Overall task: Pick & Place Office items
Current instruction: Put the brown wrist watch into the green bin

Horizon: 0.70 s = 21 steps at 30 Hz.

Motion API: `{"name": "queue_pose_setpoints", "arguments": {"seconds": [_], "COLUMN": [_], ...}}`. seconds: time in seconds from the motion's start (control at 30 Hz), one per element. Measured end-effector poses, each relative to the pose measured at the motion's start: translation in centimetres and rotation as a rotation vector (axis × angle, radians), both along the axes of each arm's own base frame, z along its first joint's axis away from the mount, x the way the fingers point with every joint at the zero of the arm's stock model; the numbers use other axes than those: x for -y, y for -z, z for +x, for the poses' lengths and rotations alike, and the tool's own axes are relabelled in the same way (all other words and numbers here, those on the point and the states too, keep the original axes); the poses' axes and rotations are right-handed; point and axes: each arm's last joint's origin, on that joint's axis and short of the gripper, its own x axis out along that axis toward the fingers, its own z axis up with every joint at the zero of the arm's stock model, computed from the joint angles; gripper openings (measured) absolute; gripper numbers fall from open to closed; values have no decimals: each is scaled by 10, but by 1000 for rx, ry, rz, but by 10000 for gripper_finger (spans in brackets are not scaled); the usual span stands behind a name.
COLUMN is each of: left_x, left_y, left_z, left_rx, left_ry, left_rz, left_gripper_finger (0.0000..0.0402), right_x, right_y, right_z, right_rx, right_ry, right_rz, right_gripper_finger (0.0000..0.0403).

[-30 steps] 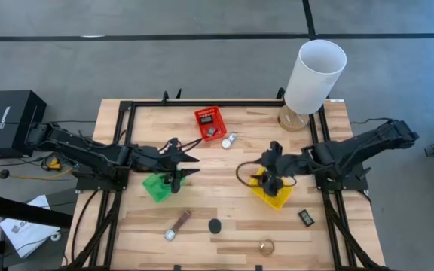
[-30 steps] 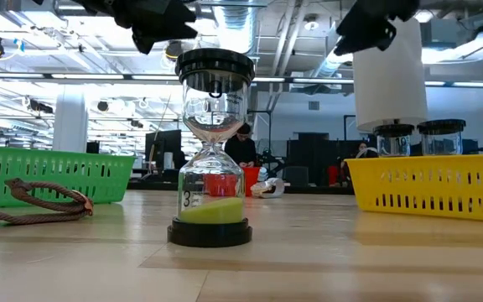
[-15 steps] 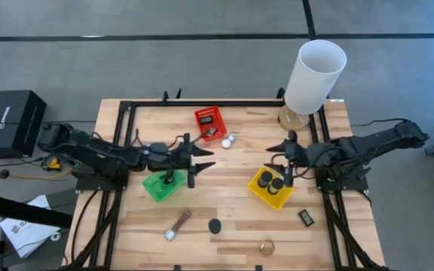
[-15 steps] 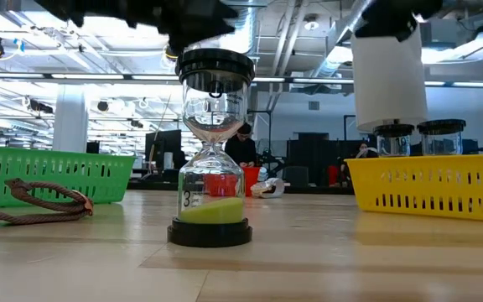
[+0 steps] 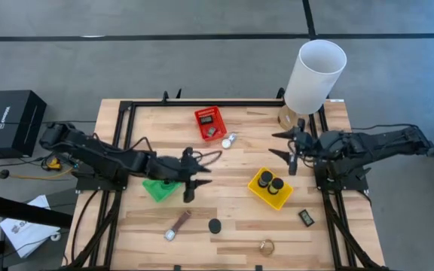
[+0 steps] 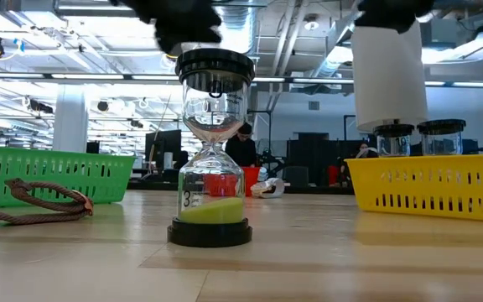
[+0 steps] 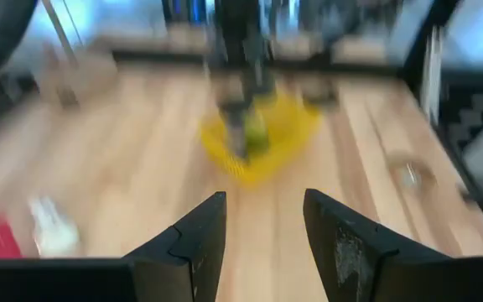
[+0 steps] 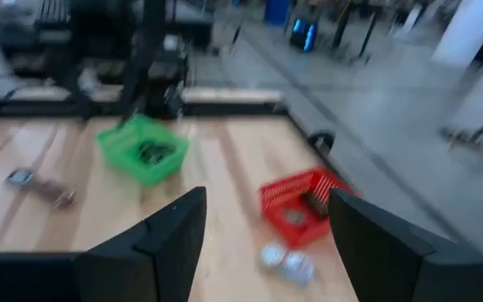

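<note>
Wood table [image 5: 232, 203], nearest edge first: gold ring [image 5: 267, 245] at 6 o'clock, hourglass [image 5: 215, 225] and watch [image 5: 178, 224] beside it, all unsorted. Left gripper [image 5: 190, 183], jaws spread and empty, probably gets sent there next. Right gripper [image 5: 292, 153], also spread, is moving at 2 o'clock.

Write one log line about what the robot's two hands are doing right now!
left hand: open, empty, beside green basket | right hand: open, empty, above table beyond yellow basket | yellow basket: two black-capped hourglasses
</note>
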Motion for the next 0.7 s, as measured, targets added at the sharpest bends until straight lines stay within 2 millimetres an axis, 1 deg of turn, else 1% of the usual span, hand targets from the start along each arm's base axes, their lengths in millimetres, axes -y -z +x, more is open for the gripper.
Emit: {"name": "queue_pose_setpoints", "arguments": {"seconds": [0.1,0.17,0.23,0.3,0.4,0.53,0.63,0.7], "left_x": [14,27,44,61,79,88,86,83], "left_y": [5,12,15,22,34,61,80,88], "left_z": [-11,-20,-28,-32,-36,-29,-24,-19], "left_rx": [-169,-259,-308,-337,-387,-491,-578,-606], "left_ry": [5,60,136,200,244,256,257,263], "left_rz": [-63,-101,-107,-94,-78,-56,-24,1], "left_gripper_finger": [155,155,155,155,156,174,200,220], "right_x": [5,8,13,17,26,37,44,46], "right_y": [-7,-11,-14,-15,-17,-23,-28,-29], "right_z": [6,12,18,24,32,39,44,47], "right_rx": [62,115,146,154,185,209,207,198], "right_ry": [23,46,70,95,143,202,233,242], "right_rz": [-45,-60,-95,-135,-168,-182,-185,-187], "right_gripper_finger": [240,240,240,240,240,240,240,240]}}
